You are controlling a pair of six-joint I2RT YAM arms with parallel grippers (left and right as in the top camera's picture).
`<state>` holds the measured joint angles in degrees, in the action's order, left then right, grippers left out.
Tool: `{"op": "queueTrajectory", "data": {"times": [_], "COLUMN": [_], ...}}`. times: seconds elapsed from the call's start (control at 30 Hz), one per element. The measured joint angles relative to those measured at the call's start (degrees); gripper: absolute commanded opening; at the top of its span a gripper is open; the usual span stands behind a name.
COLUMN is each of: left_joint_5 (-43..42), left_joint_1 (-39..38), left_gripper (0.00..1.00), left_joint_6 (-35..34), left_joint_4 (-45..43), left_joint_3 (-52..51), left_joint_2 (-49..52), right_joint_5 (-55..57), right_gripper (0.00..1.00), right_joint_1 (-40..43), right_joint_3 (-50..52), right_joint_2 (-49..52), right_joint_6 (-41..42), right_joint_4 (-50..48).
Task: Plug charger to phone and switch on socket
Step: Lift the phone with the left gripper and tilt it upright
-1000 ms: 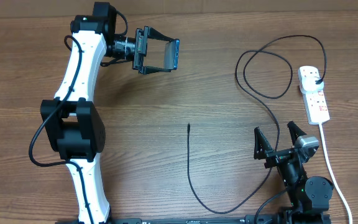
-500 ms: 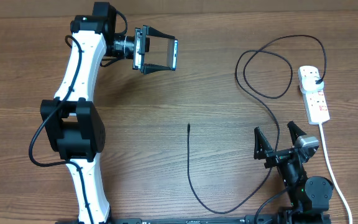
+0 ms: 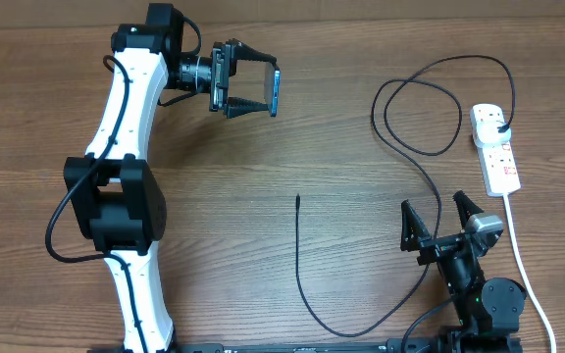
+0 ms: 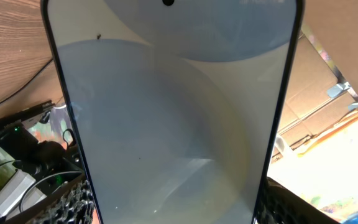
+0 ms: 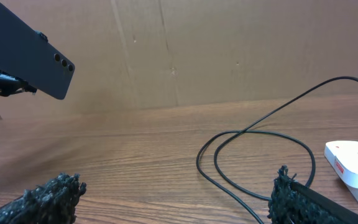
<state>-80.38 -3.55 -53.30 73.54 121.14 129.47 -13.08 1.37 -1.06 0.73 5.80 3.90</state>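
Note:
My left gripper [image 3: 263,91] is shut on the phone [image 3: 275,92] and holds it in the air over the far left of the table, turned on edge. In the left wrist view the phone [image 4: 173,106] fills the frame between the fingers. In the right wrist view the phone's dark back [image 5: 23,50] shows at upper left. The charger cable [image 3: 410,147] loops across the right side, its connector tip [image 3: 298,198] lying mid-table, its black plug [image 3: 501,128] in the socket [image 3: 495,149]. My right gripper [image 3: 437,218] is open and empty near the front right, close to the cable [image 5: 253,143].
The socket's thick white cord [image 3: 523,265] runs toward the front right edge. The socket's end [image 5: 353,163] shows at the right of the right wrist view. A cardboard wall [image 5: 229,50] stands behind the table.
My left gripper has rotated the phone slightly. The right arm and cable have not moved.

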Motion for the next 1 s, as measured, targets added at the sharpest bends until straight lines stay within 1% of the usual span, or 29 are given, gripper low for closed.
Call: {"op": "queueTrajectory", "data": {"times": [0.2, 0.63, 1.0], "left_joint_5": [-0.02, -0.04, -0.04], "left_joint_1": [0.0, 0.0, -0.11], "left_gripper": [0.04, 0.04, 0.04], "left_joint_6": [-0.33, -4.7, -5.09], "left_joint_4": [0.02, 0.2, 0.17], "left_joint_3": [0.0, 0.0, 0.0], "left_joint_2": [0.0, 0.0, 0.0], "right_joint_5": [0.0, -0.02, -0.02], "right_gripper": [1.0, 1.0, 1.0], "right_joint_1": [-0.02, 0.0, 0.0], "right_joint_3": [0.0, 0.0, 0.0], "right_joint_2": [0.0, 0.0, 0.0], "right_joint_6": [-0.02, 0.0, 0.0], "right_joint_4": [-0.02, 0.0, 0.02]}}
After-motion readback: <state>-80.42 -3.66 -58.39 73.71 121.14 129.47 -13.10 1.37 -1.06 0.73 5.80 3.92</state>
